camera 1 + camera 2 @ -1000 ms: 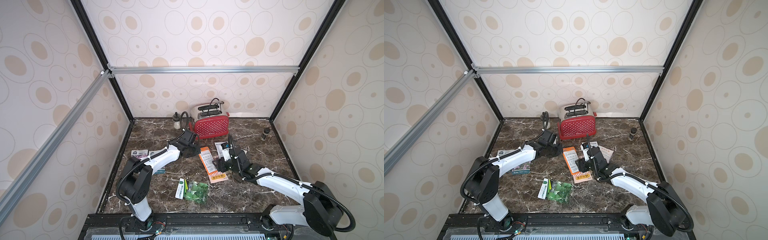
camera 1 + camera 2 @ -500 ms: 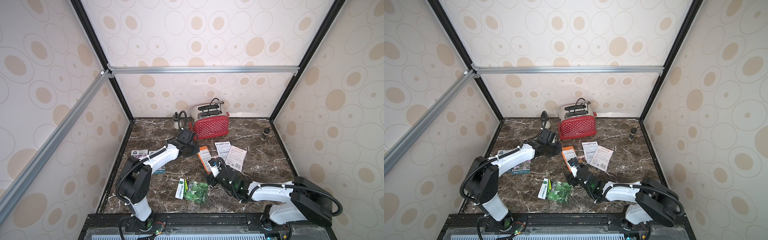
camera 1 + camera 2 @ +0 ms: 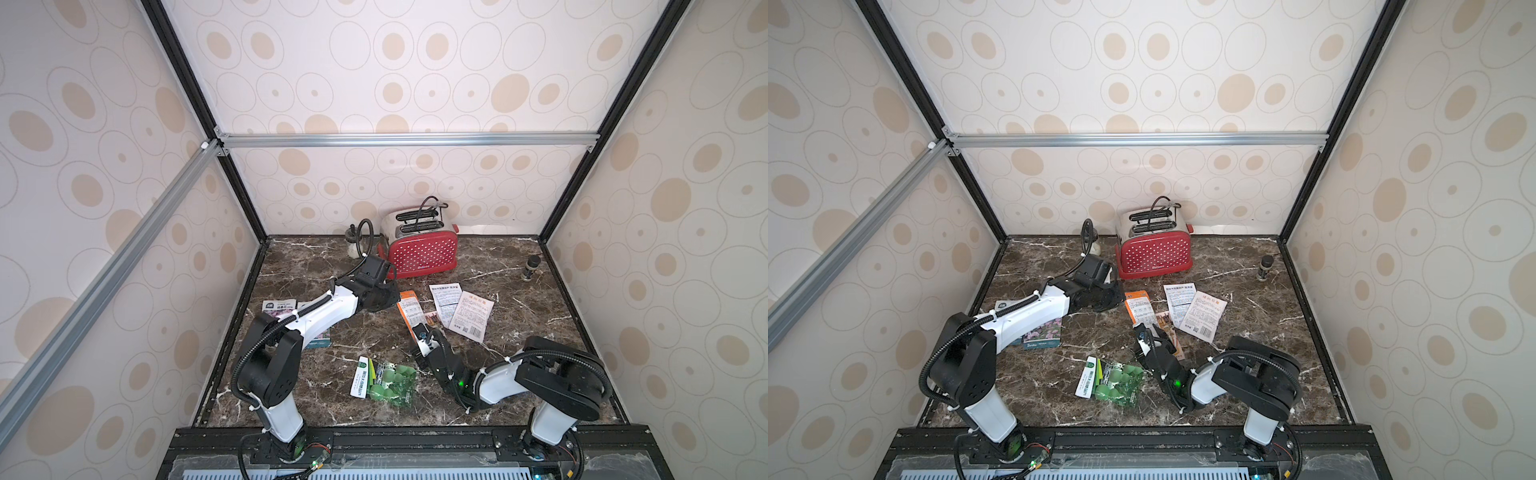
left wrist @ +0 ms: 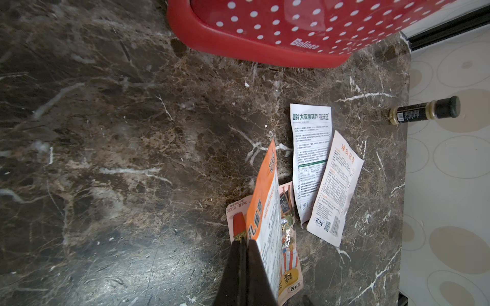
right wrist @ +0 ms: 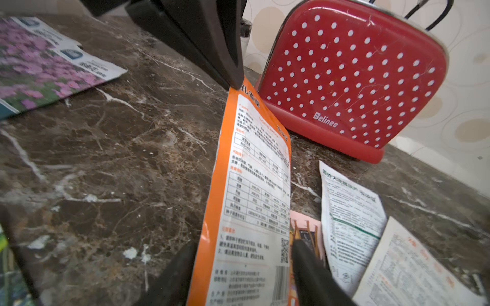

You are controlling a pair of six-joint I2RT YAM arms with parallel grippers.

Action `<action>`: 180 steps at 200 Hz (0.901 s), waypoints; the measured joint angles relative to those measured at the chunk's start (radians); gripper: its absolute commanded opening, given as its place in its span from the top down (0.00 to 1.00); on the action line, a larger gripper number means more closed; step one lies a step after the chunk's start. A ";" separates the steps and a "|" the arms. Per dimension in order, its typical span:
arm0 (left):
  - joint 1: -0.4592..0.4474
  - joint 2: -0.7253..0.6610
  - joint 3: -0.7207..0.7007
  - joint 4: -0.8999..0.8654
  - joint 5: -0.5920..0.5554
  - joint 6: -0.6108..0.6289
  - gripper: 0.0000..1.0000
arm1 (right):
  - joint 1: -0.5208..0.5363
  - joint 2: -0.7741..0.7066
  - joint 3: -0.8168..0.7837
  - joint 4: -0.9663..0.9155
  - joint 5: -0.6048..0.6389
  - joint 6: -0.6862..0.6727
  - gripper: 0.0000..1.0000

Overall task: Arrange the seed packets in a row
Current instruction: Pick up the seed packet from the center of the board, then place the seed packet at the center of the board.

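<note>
One green-gourd packet point(image 3: 384, 378) lies face up nearest the front edge of the desk point(image 3: 540, 332), apart from the other packets. Just behind it, the right hand point(image 5: 244, 245) is spread, with one finger at each long edge of the near end of the orange-backed packet point(image 5: 252, 190); contact with those edges cannot be confirmed. That packet sits text side up and tilted, its far end raised off the desk. The left hand point(image 4: 245, 242) is pressed together and pinches the far corner of the same packet. A pink-orange shop-drawing packet point(image 4: 287, 238) lies flat, partly beneath the orange-backed packet. To the right of these, two white-backed packets lie text side up: the green-print packet point(image 3: 445, 301) is partly overlapped by the orange-print packet point(image 3: 473, 316). To the left, two purple-flower packets point(image 5: 39, 69) lie face up and overlapping, partly hidden beneath the left arm point(image 3: 328, 307) in both top views. At the rear stands a red toaster with white dots point(image 3: 422, 253). A small dark-capped bottle point(image 3: 531, 268) stands near the right rear corner.
</note>
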 measured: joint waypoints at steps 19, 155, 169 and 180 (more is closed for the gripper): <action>0.000 0.000 0.002 0.001 0.003 -0.003 1.00 | 0.001 0.005 0.002 0.015 0.016 -0.001 0.81; 0.064 -0.018 0.166 0.105 0.031 -0.012 0.44 | -0.108 -0.587 0.035 -0.551 -0.152 0.275 1.00; 0.081 -0.033 0.166 0.116 0.032 -0.008 0.42 | -0.118 -0.612 0.050 -0.620 -0.196 0.310 1.00; 0.092 -0.047 0.165 0.127 0.032 -0.003 0.41 | -0.132 -0.623 0.060 -0.665 -0.224 0.338 1.00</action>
